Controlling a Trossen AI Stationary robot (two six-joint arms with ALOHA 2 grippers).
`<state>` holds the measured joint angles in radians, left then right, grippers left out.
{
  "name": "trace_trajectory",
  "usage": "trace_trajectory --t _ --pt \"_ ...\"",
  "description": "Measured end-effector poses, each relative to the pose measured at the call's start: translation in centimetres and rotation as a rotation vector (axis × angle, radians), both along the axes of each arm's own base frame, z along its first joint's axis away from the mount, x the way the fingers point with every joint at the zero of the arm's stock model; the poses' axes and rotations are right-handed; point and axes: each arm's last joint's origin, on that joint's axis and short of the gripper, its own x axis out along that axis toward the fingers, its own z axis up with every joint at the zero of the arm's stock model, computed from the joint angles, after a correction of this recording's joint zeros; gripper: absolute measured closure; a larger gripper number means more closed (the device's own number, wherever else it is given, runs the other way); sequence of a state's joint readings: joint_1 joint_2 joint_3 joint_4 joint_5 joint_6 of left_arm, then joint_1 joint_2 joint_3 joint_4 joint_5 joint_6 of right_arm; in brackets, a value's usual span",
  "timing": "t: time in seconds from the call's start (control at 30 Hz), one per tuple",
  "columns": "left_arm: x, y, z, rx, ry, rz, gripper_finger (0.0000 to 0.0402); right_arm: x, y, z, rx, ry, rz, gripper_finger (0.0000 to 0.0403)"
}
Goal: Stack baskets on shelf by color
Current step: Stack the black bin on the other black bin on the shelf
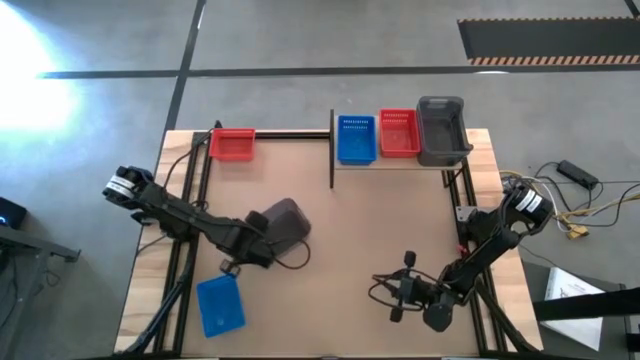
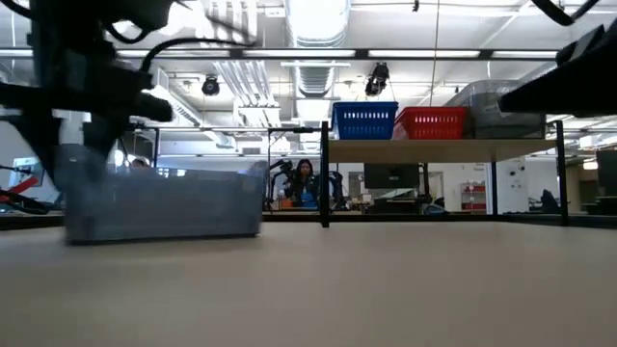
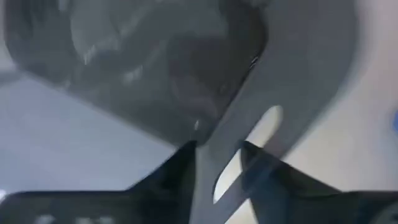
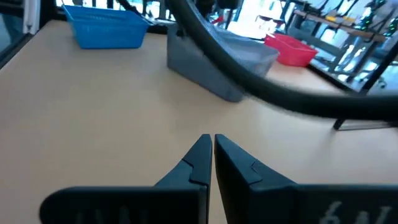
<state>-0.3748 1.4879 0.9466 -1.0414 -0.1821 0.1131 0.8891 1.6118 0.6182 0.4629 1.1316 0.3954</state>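
A: Where is the grey basket (image 1: pixel 287 222) placed relative to the shelf (image 1: pixel 400 160)?

B: It is seen on the tabletop (image 1: pixel 380 230), well apart from the shelf, at the left gripper (image 1: pixel 262 240). Its rim is straddled by the parted fingers (image 3: pixel 174 171); a firm grasp cannot be told.

A: And on the shelf?

B: A blue basket (image 1: pixel 356 139), a red basket (image 1: pixel 398 132) and a second grey basket (image 1: pixel 441 129) are lined up. The right gripper (image 4: pixel 212 144) is clenched on nothing, near the tabletop's front edge.

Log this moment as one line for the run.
left gripper: straddling grey basket rim | right gripper: shut, idle | shelf: blue, red, grey baskets
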Motion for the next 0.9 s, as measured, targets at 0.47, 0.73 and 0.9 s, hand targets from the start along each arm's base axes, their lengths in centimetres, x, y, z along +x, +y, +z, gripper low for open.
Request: trace_trajectory --t 0.47,0.73,0.9 --pt "10.1 -2.1 3.5 -0.391 -0.655 0.005 0.0400 -0.9 0.5 3.4 0.040 -0.063 0.027 0.0390" --pt "18.4 -3.9 1.8 -0.422 -0.721 0.013 0.0401 -4.1 0.9 7.6 0.159 0.008 0.047 0.0390" --pt "22.9 -4.7 1.0 -0.423 -0.776 -0.006 0.0401 -5.4 -0.5 8.2 0.258 0.179 -0.064 0.0390"
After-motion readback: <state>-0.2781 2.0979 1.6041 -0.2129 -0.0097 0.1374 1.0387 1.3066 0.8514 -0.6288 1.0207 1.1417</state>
